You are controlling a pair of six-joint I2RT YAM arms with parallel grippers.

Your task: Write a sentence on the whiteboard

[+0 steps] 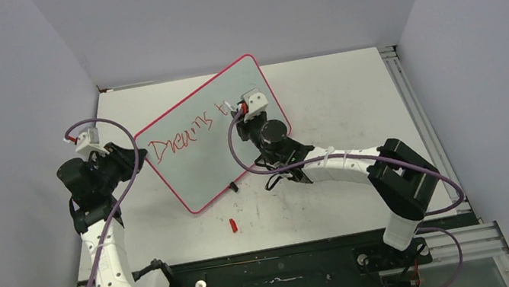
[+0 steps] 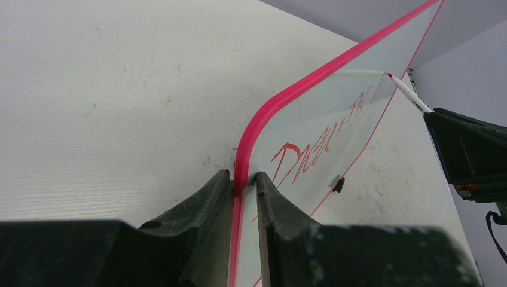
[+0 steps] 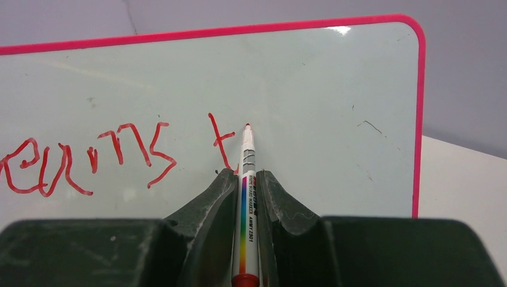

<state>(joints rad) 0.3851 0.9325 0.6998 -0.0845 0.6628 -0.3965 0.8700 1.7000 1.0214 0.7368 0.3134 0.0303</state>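
My left gripper (image 2: pixel 244 179) is clamped on the pink rim of the whiteboard (image 2: pixel 335 119) beside a rounded corner, with one finger on each face. The board stands tilted up off the table (image 2: pixel 89 89) and stretches away ahead of those fingers.

My right gripper (image 3: pixel 245 176) is closed around a white marker (image 3: pixel 247 149) that points straight out between the jaws. Its red tip (image 3: pixel 247 126) meets or nearly meets the glossy face, just right of a red "t". The word "Dreams" sits further to that gripper's left.

I judge the board thin, stiff and light, with a slick face. The rim is therefore the place to hold it, well away from ink that would smear. Pinched at one corner only, it may swing under the marker's pressure, so light strokes seem wise.

A small red cap (image 1: pixel 233 225) lies on the table nearer my arms' bases than both grippers are.
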